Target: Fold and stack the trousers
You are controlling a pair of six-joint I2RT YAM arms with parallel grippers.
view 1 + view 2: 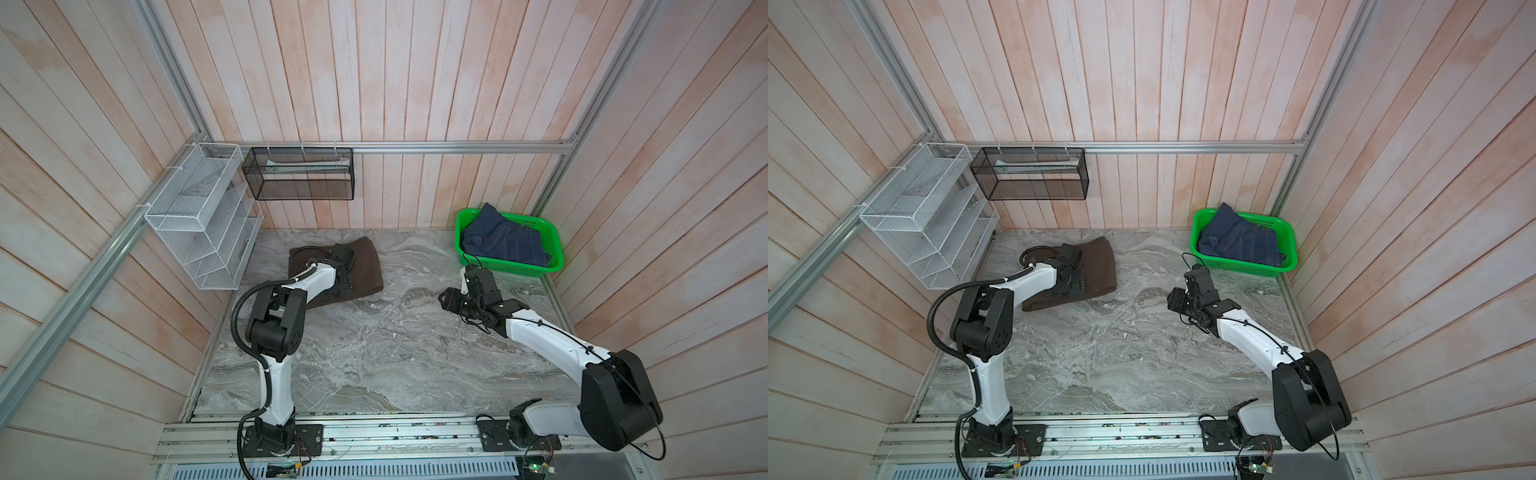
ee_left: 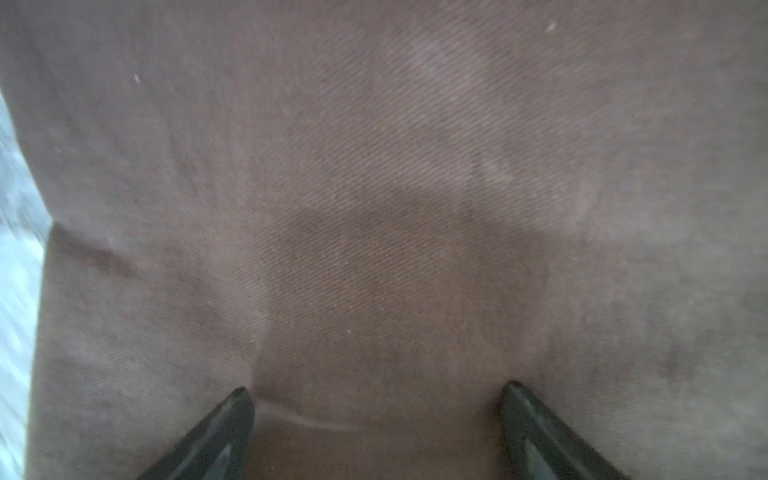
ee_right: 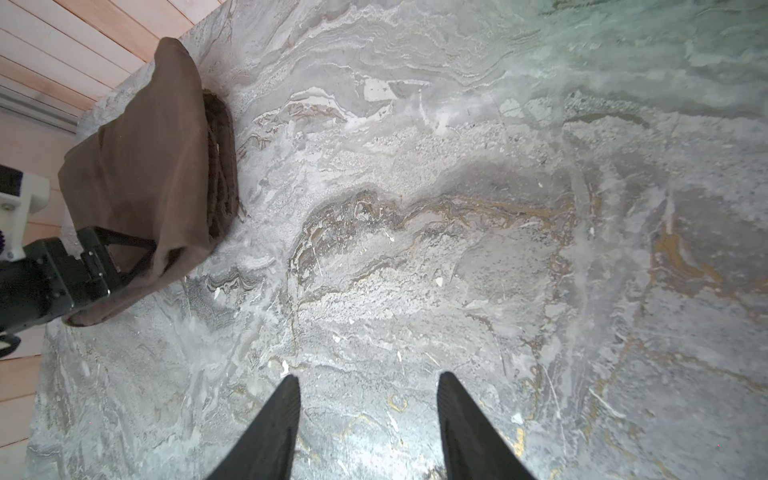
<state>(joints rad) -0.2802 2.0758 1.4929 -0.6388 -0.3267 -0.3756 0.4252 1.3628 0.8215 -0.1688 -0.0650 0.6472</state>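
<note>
The dark brown trousers (image 1: 365,266) (image 1: 1100,266) lie folded into a thick bundle at the back left of the marble table (image 1: 395,353). My left gripper (image 1: 345,272) (image 1: 1071,270) points down onto them. In the left wrist view the brown fabric (image 2: 374,208) fills the frame, and the left gripper (image 2: 376,390) stands open with both tips on the cloth and a small crease beside one tip. My right gripper (image 1: 446,299) (image 1: 1177,299) (image 3: 368,380) hangs open and empty over bare marble on the right. Its wrist view shows the trousers (image 3: 145,158) from the side.
A green plastic basket (image 1: 519,272) (image 1: 1241,269) at the back right corner holds dark blue jeans (image 1: 507,241) (image 1: 1241,243). A white wire rack (image 1: 199,224) hangs on the left wall and a black mesh basket (image 1: 299,174) on the back rail. Wooden walls enclose the table.
</note>
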